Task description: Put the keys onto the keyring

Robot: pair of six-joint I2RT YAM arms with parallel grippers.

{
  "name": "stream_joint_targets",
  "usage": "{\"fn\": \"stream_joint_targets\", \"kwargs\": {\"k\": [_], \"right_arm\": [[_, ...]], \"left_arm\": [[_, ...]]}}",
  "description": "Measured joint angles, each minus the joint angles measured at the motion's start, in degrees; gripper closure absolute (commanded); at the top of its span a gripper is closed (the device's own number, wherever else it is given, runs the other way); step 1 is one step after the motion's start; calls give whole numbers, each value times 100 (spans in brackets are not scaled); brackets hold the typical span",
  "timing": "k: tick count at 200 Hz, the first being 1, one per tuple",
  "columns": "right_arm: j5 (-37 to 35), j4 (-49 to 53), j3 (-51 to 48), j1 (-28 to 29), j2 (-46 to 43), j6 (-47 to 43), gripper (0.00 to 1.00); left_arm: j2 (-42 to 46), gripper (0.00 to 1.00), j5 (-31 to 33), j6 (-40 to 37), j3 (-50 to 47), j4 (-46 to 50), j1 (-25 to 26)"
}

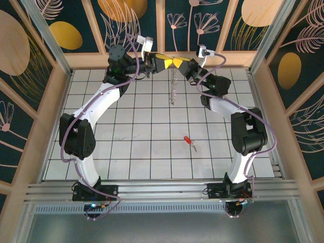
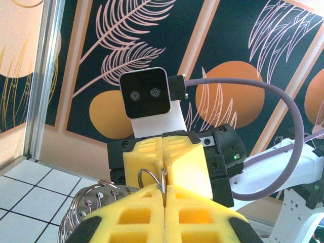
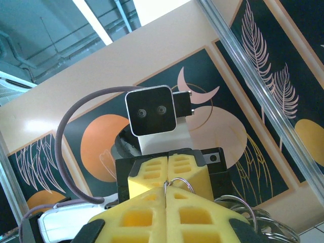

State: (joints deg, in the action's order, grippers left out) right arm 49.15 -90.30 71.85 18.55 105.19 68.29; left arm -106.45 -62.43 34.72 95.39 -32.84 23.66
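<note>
Keyring (image 1: 172, 87) pinched by left gripper (image 1: 165, 63), right gripper (image 1: 178, 62)

You have bright, even light from overhead in the top view. The white table (image 1: 152, 152) shows only faint, soft shadows under the arms and no harsh glare, and the small key (image 1: 188, 140) reads sharp. In the left wrist view, the left fingers (image 2: 202, 223) at the bottom edge are slightly soft and the keyring (image 2: 83, 207) coils glint. In the right wrist view, a ceiling strip light (image 3: 93, 23) burns out to white, while the wall panels stay crisp.
</note>
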Motion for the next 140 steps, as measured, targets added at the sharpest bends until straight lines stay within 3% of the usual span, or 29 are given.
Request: {"fn": "stream_joint_targets", "kwargs": {"k": [59,73,89,105,140], "right_arm": [[2,0,0,0,0,2,100],[2,4,0,0,0,28,70],[-2,-55,-13,-11,-7,46,49],[-24,-66,-164,-70,-81,79,40],[-44,535,-984,-433,-638,-101,33]], "left_arm": [[0,100,33,203,-83,-234,0],[0,100,61,238,-129,-328,0],[0,100,186,232,-208,-343,-11],[0,100,251,166,-306,-313,-31],[57,100,334,-120,-564,-269,11]]}}
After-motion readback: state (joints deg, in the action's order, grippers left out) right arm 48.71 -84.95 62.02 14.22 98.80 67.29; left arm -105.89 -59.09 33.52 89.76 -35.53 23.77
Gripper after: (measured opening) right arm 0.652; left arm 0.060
